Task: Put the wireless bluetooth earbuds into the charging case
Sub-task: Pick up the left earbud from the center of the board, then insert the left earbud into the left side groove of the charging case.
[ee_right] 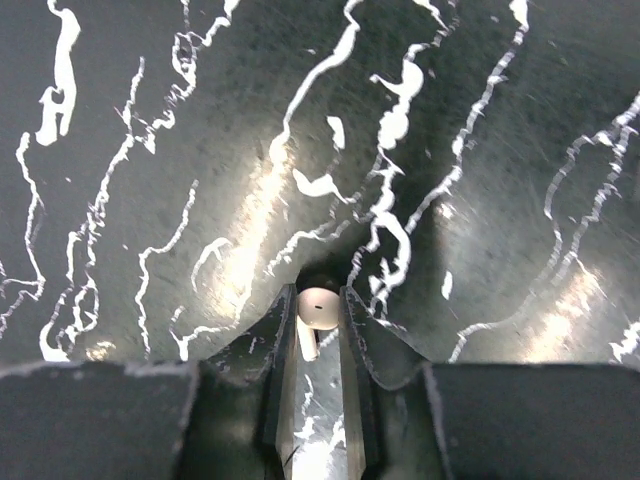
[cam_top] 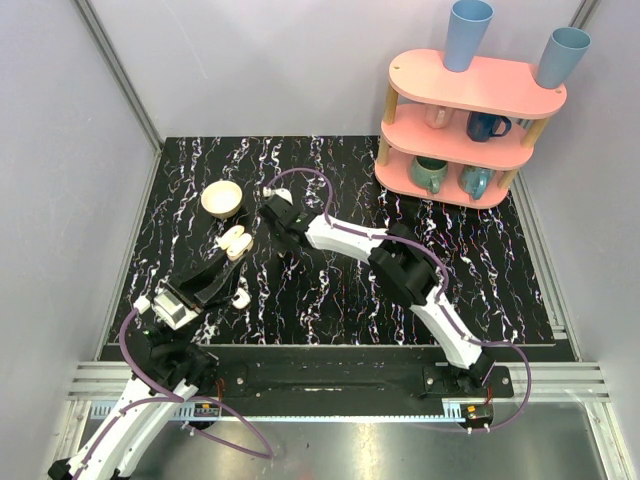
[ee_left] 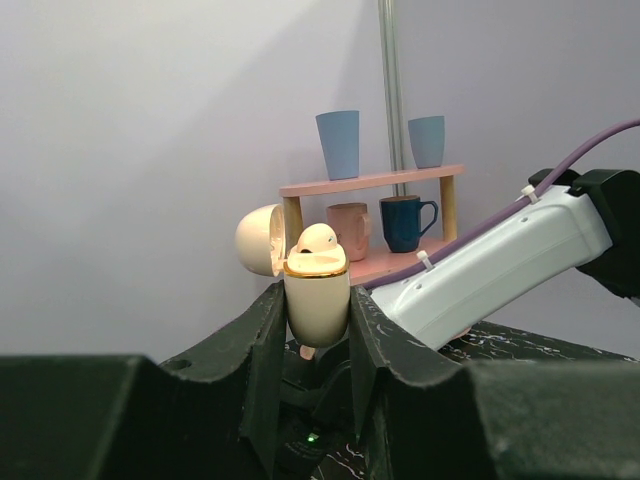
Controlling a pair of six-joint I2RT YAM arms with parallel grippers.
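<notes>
The cream charging case (ee_left: 318, 300) stands upright between the fingers of my left gripper (ee_left: 315, 292), which is shut on it. Its lid (ee_left: 258, 240) hangs open to the left, and one white earbud (ee_left: 318, 238) sits in its gold-rimmed top. From above, the case (cam_top: 237, 242) is left of centre on the mat. My right gripper (ee_right: 317, 293) points down at the mat, shut on a second white earbud (ee_right: 318, 308) whose stem points back between the jaws. In the top view that gripper (cam_top: 274, 206) is just right of the case.
A pale wooden bowl (cam_top: 222, 197) lies behind the case. A small white piece (cam_top: 241, 297) lies on the black marbled mat (cam_top: 480, 270) beside the left arm. A pink three-tier shelf (cam_top: 470, 110) with mugs and blue cups stands at the back right.
</notes>
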